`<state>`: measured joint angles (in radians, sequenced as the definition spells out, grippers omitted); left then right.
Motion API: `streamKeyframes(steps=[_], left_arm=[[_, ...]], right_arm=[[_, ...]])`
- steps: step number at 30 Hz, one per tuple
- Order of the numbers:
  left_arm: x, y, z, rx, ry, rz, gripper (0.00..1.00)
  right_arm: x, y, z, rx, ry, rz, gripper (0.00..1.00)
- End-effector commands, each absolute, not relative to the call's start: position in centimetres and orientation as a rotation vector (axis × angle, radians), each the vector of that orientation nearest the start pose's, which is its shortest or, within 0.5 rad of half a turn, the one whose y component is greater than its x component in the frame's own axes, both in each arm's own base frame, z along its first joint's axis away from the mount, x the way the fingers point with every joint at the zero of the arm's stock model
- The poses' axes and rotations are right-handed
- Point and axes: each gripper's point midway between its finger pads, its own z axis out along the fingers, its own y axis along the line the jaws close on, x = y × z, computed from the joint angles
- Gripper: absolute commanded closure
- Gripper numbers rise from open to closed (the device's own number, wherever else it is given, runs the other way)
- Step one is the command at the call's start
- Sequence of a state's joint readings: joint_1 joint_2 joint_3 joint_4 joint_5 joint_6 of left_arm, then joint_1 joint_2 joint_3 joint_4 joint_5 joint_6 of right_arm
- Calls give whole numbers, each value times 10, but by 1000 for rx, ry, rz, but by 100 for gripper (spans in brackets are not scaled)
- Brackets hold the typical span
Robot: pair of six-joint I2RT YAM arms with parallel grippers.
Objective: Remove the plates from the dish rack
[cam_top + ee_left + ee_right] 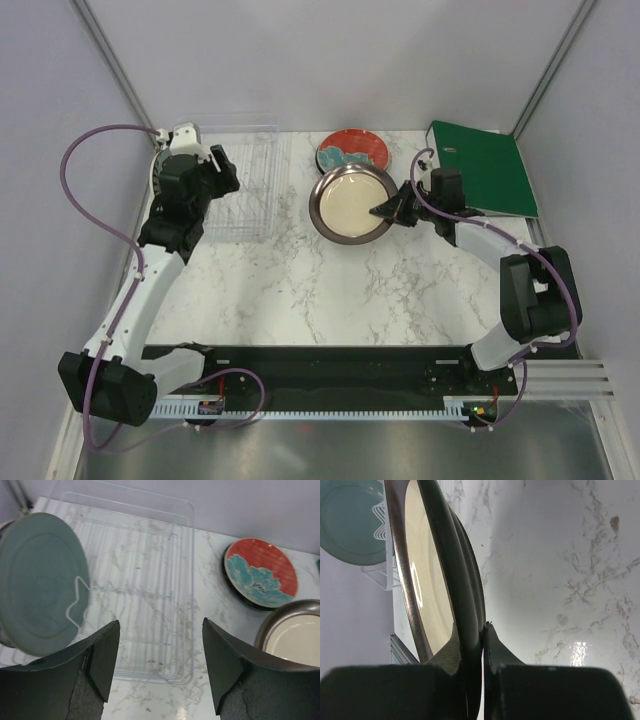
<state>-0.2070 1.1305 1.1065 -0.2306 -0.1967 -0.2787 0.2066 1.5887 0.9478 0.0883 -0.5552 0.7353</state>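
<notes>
At least two plates are out of the clear, ribbed plastic dish rack; the round red plate with teal flowers lies flat on the marble worktop, beyond and to the right of the left jaws; a dark edge shows under it, perhaps another plate, but too little shows to be sure; the round cream plate with a dark brown rim is clamped by its edge in the right jaws, closed tight on the rim; from above it looks level, just in front of those jaws and beside the red plate, but I cannot tell whether it rests on the worktop; the left jaws stand wide apart, holding nothing, over the rack's edge; the plain teal-green round plate stands on edge in the rack's slots just to their left, not yet taken out; another plate shows behind it in the rack; by my judgement the job is about halfway, with the cream plate to be let go and the teal-green one and the one behind it to be lifted out.
</notes>
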Motion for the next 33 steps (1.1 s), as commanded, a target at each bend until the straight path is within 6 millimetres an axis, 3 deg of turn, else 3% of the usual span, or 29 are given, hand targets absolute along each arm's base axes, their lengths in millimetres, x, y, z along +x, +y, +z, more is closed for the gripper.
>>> streamKeyframes(steps=[1,11,20,24,27,29,30,31,33], left_arm=[[382,-12,329,-211,1743,134,26],[384,3,312,-245,1777,215,25],[382,13,310,-255,1781,261,24],[380,18,309,-254,1783,282,23],[378,20,308,-252,1785,288,22],[377,21,307,-259,1787,295,22],[377,22,307,-258,1788,298,22],[376,23,307,-261,1787,304,22],[376,25,308,-260,1786,316,21]], right_arm=[[401,203,166,191,2125,1160,100],[412,207,101,265,2253,1170,100],[423,213,69,299,2273,1211,100],[422,206,53,356,2334,1156,100],[417,200,38,377,2415,1092,91],[414,195,33,392,2443,1038,92],[412,192,31,405,2457,1020,76],[411,189,31,416,2466,999,68],[404,185,27,423,2496,969,63]])
